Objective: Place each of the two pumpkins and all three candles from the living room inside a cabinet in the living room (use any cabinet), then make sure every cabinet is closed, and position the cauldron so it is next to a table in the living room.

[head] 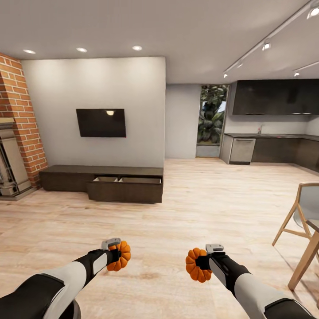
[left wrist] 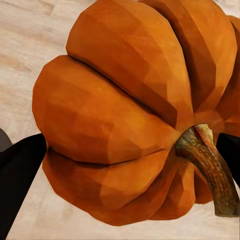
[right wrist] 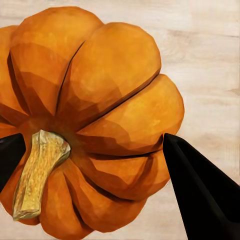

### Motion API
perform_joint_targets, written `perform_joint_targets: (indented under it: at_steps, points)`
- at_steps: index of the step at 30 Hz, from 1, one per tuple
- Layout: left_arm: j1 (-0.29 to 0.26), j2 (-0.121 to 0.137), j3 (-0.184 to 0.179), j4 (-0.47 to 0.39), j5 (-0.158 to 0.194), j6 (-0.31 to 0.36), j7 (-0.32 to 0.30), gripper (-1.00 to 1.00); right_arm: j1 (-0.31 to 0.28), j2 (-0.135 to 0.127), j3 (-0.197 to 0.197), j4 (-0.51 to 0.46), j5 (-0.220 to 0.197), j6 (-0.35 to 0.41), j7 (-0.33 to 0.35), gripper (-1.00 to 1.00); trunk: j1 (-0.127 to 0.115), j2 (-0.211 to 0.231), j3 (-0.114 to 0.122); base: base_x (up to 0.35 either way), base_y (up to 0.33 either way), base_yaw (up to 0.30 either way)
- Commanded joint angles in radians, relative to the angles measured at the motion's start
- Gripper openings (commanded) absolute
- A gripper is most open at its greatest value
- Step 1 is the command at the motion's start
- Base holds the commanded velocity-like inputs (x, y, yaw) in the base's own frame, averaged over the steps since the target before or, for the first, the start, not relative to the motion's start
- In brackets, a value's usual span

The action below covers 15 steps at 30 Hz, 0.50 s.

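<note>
The robot stands on the bare wood floor in the open room, each arm carrying a pumpkin low in front of it. The left gripper has its jaws clamped on the left pumpkin; in the left wrist view that pumpkin sits between the dark fingers. The right gripper is clamped likewise on the right pumpkin, and the right wrist view shows the black fingers pressing the flanks of that pumpkin, stem turned aside.

The cabinet lies far and to the left, under the wall screen, well apart from the robot. One drawer stands pulled out, its pale inside open to the top.

The step in hand looks to be the carry to that drawer. To do it well, the base should probably roll forward and left and stop square to the drawer front, near enough for both arms to reach over the rim. Both grips should stay firm on the way, and each pumpkin should go down inside the drawer before its jaws part. The chair at the near right is off the path.
</note>
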Motion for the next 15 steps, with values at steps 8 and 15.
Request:
perform_joint_targets:
  at_steps: [8, 15]
  points:
    - [-0.001, -0.001, -0.008, 0.001, 0.009, 0.002, 0.002, -1.00, -0.001, -0.001, 0.009, -0.003, -0.010, 0.005, -0.009, -1.00, 0.001, -0.001, -0.001, 0.335, 0.000, 0.000]
    - [-0.001, -0.001, -0.008, 0.001, 0.009, 0.002, 0.002, -1.00, -0.001, -0.001, 0.008, -0.003, -0.010, 0.005, -0.009, -1.00, 0.001, -0.001, -0.001, 0.335, 0.000, 0.000]
